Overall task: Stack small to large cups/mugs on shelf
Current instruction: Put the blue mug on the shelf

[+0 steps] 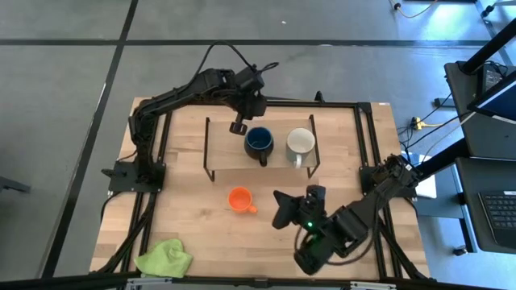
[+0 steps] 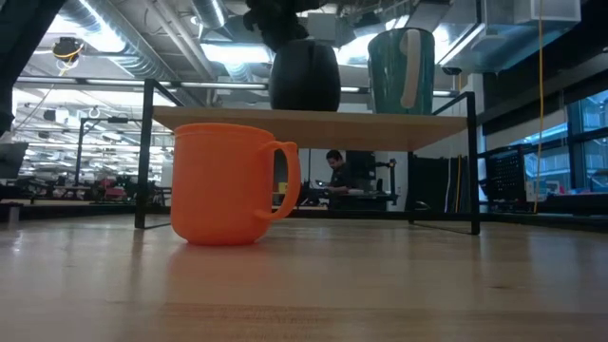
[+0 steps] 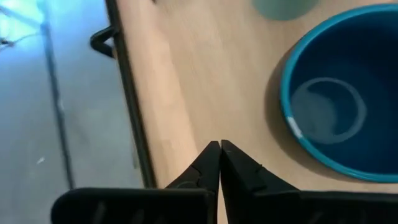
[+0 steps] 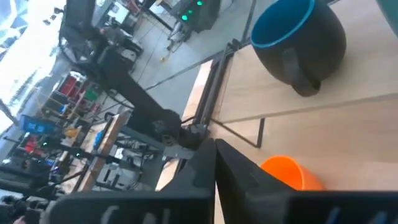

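A dark blue mug (image 1: 259, 142) and a white mug (image 1: 301, 143) stand upright side by side on the low wooden shelf (image 1: 230, 157), their bases on its board. A small orange mug (image 1: 240, 199) stands on the table in front of the shelf, its handle toward the right. My left gripper (image 1: 239, 127) hangs shut over the shelf's far left part, just left of the blue mug (image 3: 339, 93), holding nothing. My right gripper (image 1: 276, 196) is shut and empty, just right of the orange mug (image 4: 289, 171).
A lime-green cloth (image 1: 165, 258) lies crumpled at the table's near left corner. The shelf's thin black wire legs (image 2: 145, 157) stand behind the orange mug (image 2: 233, 185). Bare board shows on the shelf left of the blue mug (image 2: 304, 74).
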Available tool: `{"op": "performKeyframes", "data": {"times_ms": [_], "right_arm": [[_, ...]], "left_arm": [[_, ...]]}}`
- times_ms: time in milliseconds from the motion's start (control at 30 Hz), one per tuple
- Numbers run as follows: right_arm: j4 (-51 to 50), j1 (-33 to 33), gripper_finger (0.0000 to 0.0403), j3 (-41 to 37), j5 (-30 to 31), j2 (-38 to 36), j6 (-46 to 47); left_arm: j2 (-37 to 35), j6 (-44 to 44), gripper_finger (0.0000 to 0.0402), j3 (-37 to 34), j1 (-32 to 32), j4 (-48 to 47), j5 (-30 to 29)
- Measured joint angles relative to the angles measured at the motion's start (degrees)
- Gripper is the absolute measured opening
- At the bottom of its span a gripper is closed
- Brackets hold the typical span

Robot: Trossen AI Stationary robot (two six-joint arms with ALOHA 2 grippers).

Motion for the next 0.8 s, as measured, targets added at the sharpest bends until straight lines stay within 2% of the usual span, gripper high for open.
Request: {"op": "performKeyframes", "data": {"times_ms": [200, 533, 800], "right_arm": [[2.8, -3.79, 0.0004, -0.01, -6.68, 0.33, -5.09], [0.49, -8.8, 0.0002, 0.0, -16.6, 0.48, -12.91], [-9.35, -11.66, 0.0001, 0.0, -22.98, 0.45, -13.65]], "left_arm": [[-0.01, 1.7, 0.0003, -0.02, 1.19, -0.83, 9.68], [-0.03, 4.66, 0.0001, -2.43, 1.86, 1.27, 12.83], [-0.03, 6.0, 0.0001, -8.01, 2.72, 2.3, 14.07]]}}
